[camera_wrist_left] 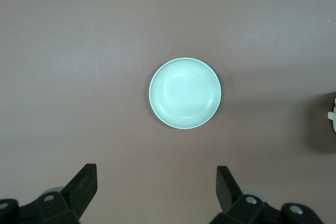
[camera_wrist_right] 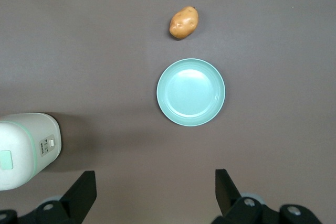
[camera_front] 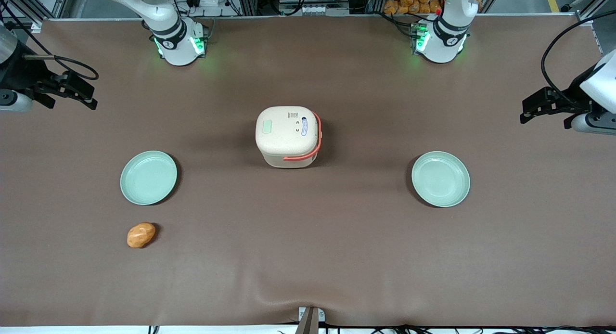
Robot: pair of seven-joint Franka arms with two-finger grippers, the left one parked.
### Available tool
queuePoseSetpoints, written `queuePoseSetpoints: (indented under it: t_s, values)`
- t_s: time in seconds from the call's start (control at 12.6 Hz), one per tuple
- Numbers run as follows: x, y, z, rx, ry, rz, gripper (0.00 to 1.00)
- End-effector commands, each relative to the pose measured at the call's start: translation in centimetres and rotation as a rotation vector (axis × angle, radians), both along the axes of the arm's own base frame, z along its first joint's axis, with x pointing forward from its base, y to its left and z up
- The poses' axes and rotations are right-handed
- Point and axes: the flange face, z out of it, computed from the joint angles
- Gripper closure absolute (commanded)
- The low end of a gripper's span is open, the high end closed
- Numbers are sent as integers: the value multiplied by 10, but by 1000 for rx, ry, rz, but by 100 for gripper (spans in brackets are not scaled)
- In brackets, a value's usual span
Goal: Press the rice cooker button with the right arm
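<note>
While the right arm's tool hovers spread at 9 o'clock, rice cooker looks rigid, light; press button squarely, gently.

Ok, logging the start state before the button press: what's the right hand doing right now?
Right hand: open, holding nothing, up at the working arm's end of the table, well clear of the cream rounded rice cooker.

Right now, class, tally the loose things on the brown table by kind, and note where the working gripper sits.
Rice cooker: 1
Pale green plates: 2
Potato: 1
Total: 4
The right arm's gripper is open, hanging above bare table at the working arm's end, touching nothing.
</note>
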Motion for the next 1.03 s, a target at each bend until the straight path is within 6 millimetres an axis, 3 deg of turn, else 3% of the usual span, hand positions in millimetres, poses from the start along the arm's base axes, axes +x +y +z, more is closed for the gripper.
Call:
queuePoseSetpoints:
  t_s: [0.0,0.24,0.95]
  values:
    - [-2,-3,6,2,-7,-3,0]
    - [-2,4,5,3,-4,9,0]
    - [-5,70,1,8,-9,107,0]
